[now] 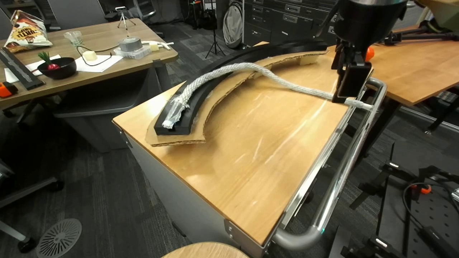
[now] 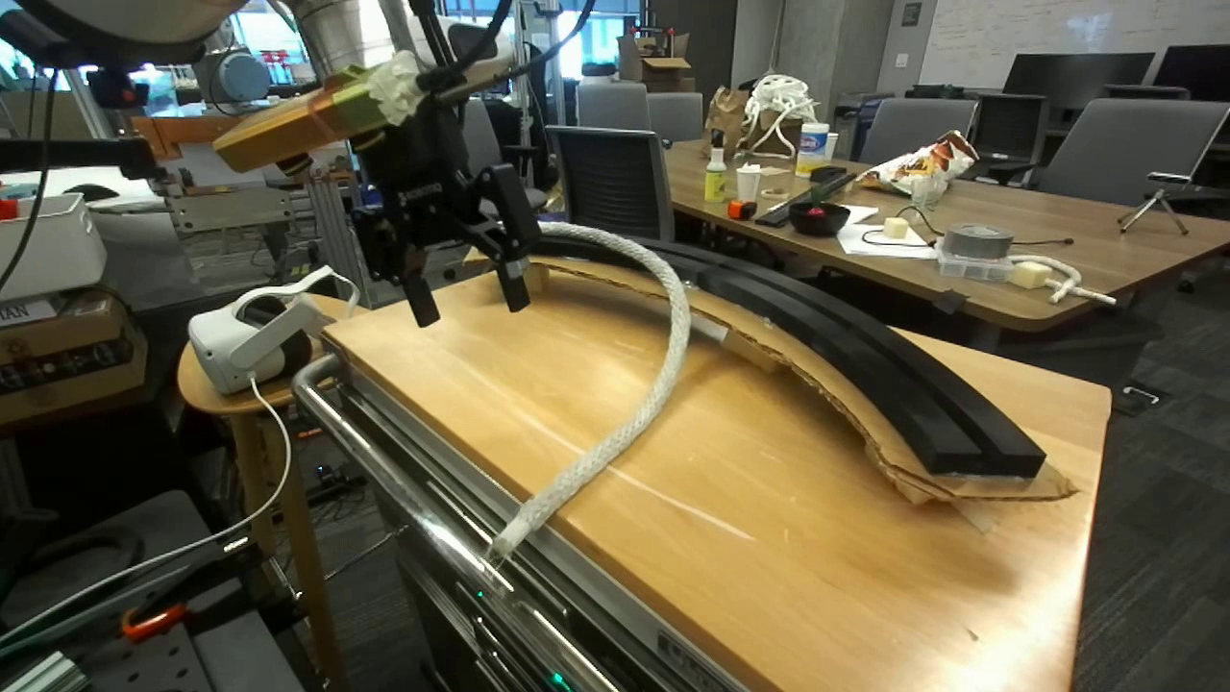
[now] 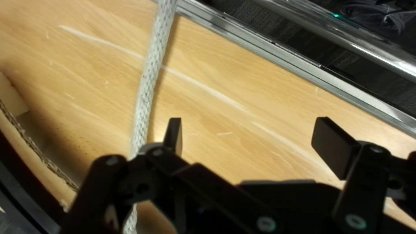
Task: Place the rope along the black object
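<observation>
The light-grey rope (image 1: 283, 81) shows in both exterior views. Its taped end lies on the near end of the black curved strip (image 1: 251, 53) in an exterior view. From there the rope leaves the strip and bows across the tabletop (image 2: 673, 346). Its free end rests at the metal rail. The black strip (image 2: 826, 327) sits on a curved cardboard backing. In the wrist view the rope (image 3: 146, 87) passes left of the fingers, partly hidden by the left one. My gripper (image 3: 248, 130) is open and empty, above the tabletop; it also shows in an exterior view (image 2: 471, 303).
The shiny metal rail (image 1: 342, 175) runs along the table edge. The cardboard backing (image 1: 209, 120) lies raised on the wooden tabletop (image 1: 258, 150). A stool with a white headset (image 2: 245, 332) stands beside the table. A cluttered second table (image 2: 1047, 221) stands behind.
</observation>
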